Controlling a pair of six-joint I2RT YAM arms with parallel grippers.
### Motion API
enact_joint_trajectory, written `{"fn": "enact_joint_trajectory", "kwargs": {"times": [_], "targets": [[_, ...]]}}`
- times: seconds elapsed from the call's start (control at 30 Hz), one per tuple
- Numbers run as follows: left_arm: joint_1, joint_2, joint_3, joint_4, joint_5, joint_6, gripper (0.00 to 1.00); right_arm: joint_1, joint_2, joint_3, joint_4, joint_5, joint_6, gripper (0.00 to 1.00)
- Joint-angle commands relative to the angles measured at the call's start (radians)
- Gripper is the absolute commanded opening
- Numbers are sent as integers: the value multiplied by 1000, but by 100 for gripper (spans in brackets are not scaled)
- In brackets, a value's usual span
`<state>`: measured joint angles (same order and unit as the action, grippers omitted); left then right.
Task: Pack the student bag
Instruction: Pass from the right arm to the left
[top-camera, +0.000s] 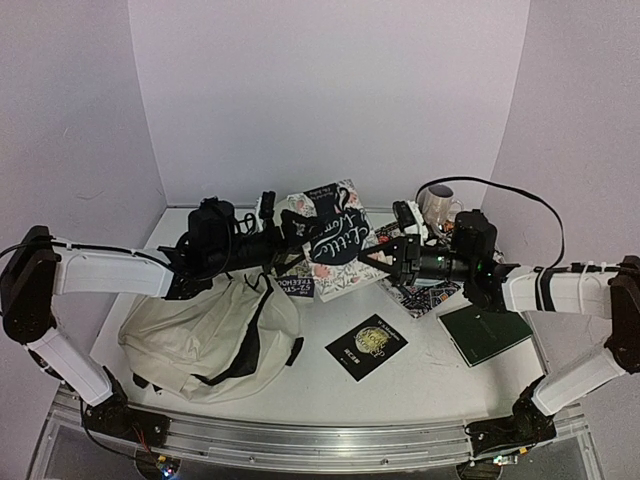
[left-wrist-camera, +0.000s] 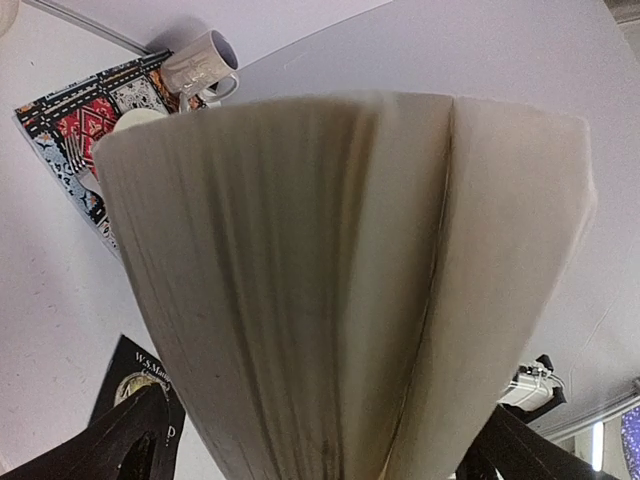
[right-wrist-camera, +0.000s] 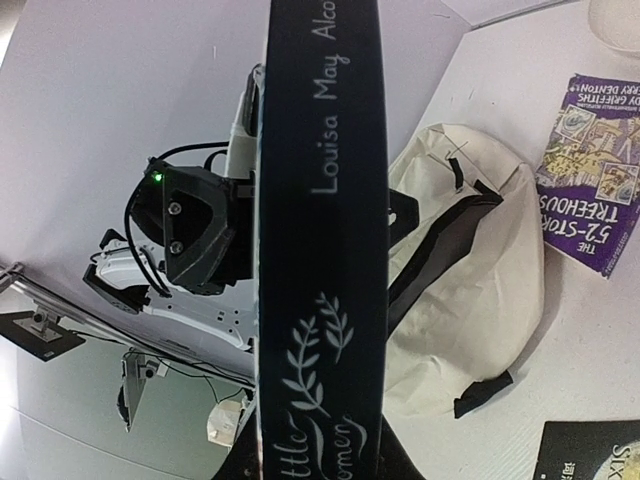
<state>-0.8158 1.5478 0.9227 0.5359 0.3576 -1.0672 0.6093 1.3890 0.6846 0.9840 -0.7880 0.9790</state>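
Looking down, you see your right gripper (top-camera: 392, 258) clamped on the dark-blue, white-lettered paperback book (top-camera: 335, 238) in mid-air, your left gripper (top-camera: 290, 232) spread wide around its page edges, and the cream fabric student bag (top-camera: 205, 335) slumped on the white table (top-camera: 420, 385) under the left arm.

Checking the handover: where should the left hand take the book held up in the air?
By the cream page edge, coming straight on from the left, one finger on each cover. The right hand clamps the book at its spine, so the page side is the free one, and it faces the open left hand.
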Motion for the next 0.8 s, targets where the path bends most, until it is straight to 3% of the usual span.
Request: {"fn": "enact_joint_trajectory", "kwargs": {"times": [0.0, 0.17, 0.53, 0.67, 0.77], "targets": [[10, 0, -34, 138, 20, -52, 98, 4, -56, 70, 201, -50, 24, 0], [12, 11, -60, 254, 49, -101, 85, 9, -45, 77, 220, -65, 35, 0], [12, -49, -127, 358, 36, -161, 25, 13, -29, 54, 223, -28, 34, 0], [10, -91, -165, 375, -19, -187, 2, 37, -39, 29, 223, 68, 30, 14], [8, -125, -192, 385, -75, -206, 0, 74, -44, 14, 226, 153, 22, 32]]}}
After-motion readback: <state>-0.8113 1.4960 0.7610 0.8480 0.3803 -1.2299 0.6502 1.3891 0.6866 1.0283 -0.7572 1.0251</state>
